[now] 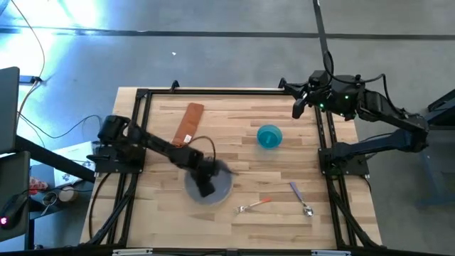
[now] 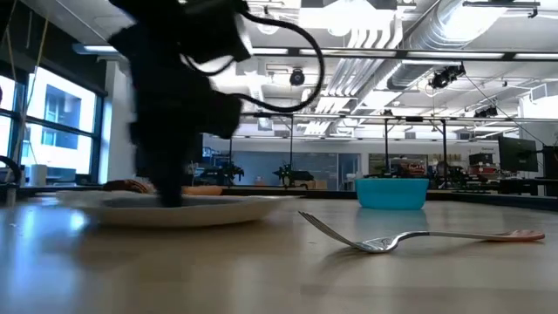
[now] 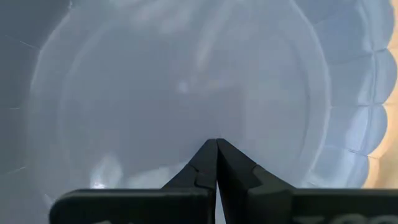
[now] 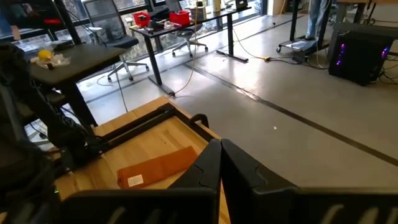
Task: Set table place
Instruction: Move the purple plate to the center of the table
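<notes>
A pale grey plate [image 1: 225,190] lies flat on the light-wood table [image 1: 242,163], near the front middle. My left gripper [image 1: 205,186] is shut and stands over the plate's middle, pointing down. The left wrist view shows the joined fingertips [image 3: 216,144] against the plate's floor [image 3: 155,93]. In the low view the gripper [image 2: 170,196] reaches down behind the plate's rim [image 2: 218,210]. My right gripper [image 1: 298,108] is shut and empty at the table's far right corner, above the rail; it also shows in its own wrist view [image 4: 221,143]. My left gripper sets its shut fingertips on the plate's inner floor near the middle [image 3: 214,127], coming from above and pointing down. The plate lies flat on the table. The fingertips themselves hide the exact spot of touch.
A blue bowl [image 1: 269,136] stands right of centre. An orange flat pack [image 1: 190,123] lies at the far left. A fork with an orange handle [image 1: 254,205] and a spoon with a purple handle [image 1: 301,198] lie front right. A black rail [image 1: 227,91] edges the table.
</notes>
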Controlling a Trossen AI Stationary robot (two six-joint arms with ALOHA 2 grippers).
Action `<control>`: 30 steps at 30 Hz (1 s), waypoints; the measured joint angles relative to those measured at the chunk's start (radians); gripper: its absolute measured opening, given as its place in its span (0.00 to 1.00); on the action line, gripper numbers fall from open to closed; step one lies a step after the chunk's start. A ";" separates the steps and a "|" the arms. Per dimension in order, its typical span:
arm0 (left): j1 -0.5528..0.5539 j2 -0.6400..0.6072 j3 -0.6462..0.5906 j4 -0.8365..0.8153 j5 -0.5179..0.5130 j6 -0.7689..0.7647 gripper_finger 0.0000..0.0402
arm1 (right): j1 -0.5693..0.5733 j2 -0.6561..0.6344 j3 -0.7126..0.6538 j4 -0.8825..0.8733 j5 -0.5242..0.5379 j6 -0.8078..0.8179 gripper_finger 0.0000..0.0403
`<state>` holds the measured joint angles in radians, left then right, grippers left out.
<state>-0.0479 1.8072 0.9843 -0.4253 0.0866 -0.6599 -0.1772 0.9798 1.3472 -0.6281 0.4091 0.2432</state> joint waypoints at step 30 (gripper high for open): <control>0.086 0.062 0.239 -0.276 -0.137 0.408 0.00 | 0.000 -0.005 0.000 0.007 0.060 -0.017 0.00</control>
<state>0.0378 1.8695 1.2234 -0.7011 -0.0507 -0.2520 -0.1768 0.9744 1.3472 -0.6207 0.4691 0.2264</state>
